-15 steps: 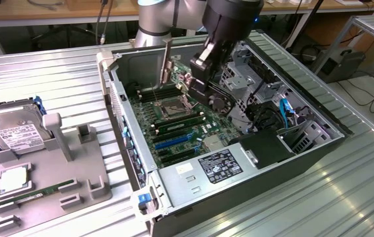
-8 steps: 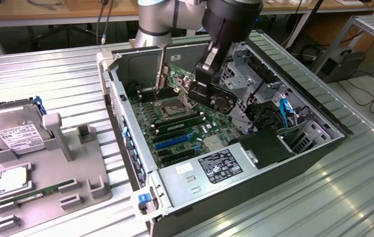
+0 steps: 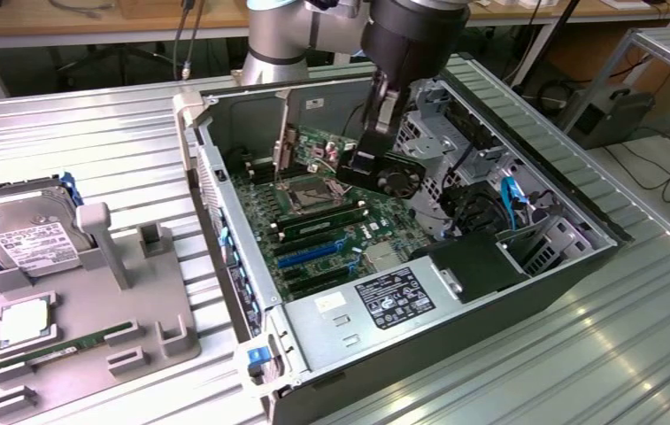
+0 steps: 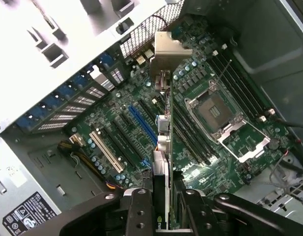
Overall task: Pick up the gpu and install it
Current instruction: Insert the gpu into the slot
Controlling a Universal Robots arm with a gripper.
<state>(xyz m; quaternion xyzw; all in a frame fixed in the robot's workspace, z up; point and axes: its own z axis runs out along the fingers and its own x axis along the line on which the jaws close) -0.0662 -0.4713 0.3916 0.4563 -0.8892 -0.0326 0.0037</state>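
Black gripper (image 4: 165,209) clenches the gpu (image 3: 396,181), at two o'clock from the processor socket (image 3: 311,197) in the exterior view (unseated, I judge), so it wants lowering square to the blue slot (image 4: 141,123).

The gripper (image 4: 163,209) had its black fingers (image 4: 139,211) clamped on either side of the gpu (image 4: 162,162), which appeared edge-on, its silver bracket (image 4: 169,51) at the far end. The card hung above the motherboard (image 4: 200,66), over the gap between a blue slot (image 4: 141,123) and the memory slots (image 4: 193,142). The open CPU socket (image 4: 215,110) lay just beyond those, and a white slot (image 4: 106,150) lay past the blue one.
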